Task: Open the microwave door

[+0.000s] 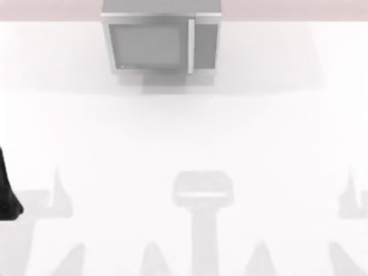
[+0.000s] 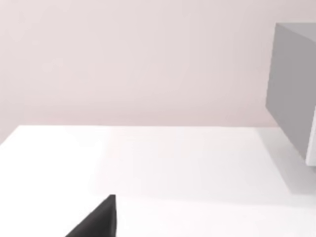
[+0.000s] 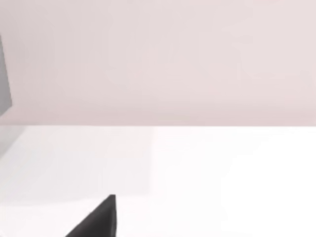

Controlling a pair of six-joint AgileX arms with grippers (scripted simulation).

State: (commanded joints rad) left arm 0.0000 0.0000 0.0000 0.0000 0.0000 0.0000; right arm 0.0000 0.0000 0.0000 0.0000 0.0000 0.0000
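Microwave (image 1: 161, 38) sits at the far edge of the bench (image 1: 184, 144), well ahead of both arms. Microwave door (image 1: 150, 46) is flush and closed, bar handle (image 1: 191, 46) untouched; task not begun, judging by this. Left gripper (image 1: 7, 195) is low at the bench's left edge, well apart from the handle, which lies far ahead and to its right. Right gripper not visible from above. Jaws of both: cannot tell whether parted or closed. Remaining: reach handle, grip, swing door out.
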